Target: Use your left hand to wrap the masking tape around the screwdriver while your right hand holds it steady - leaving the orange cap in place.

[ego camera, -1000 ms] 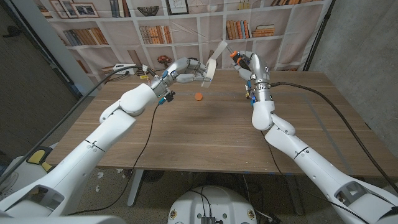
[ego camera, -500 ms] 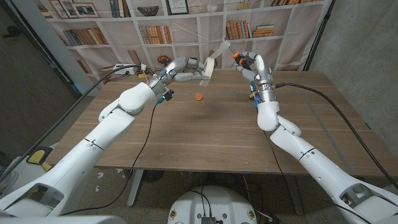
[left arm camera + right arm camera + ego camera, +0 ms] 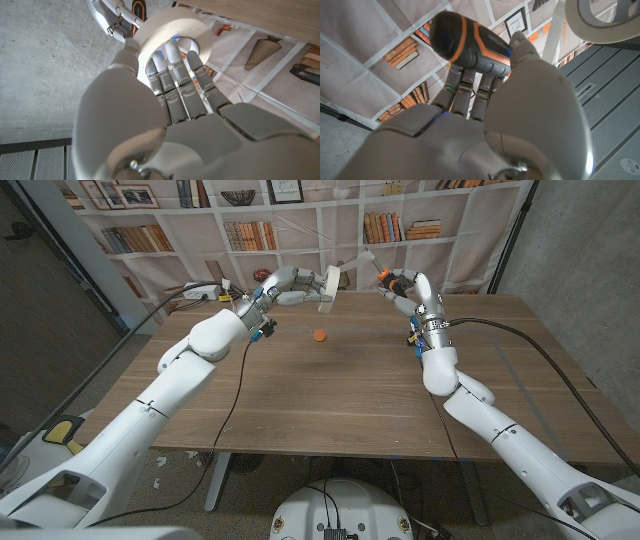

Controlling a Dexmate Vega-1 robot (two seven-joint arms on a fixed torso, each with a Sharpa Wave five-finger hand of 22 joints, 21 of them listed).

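The right hand (image 3: 405,284) gripped the screwdriver (image 3: 470,42) by its black-and-orange handle, fingers closed around it, and held it raised above the far part of the wooden table (image 3: 350,390). From the head view, the tool's long axis ran from that hand towards the left hand (image 3: 290,284), which was the nearer of the two to the tape. The left hand held the roll of masking tape (image 3: 172,31), its fingers reaching through the core, also raised over the table's far side and just beside the screwdriver's free end. A pale strip of tape (image 3: 352,264) stretched from the roll to the screwdriver. The orange cap (image 3: 319,335) lay on the table, below the left hand's fingertips and apart from both hands. Judging from this, the next wrap would call for carrying the roll around the screwdriver's axis.
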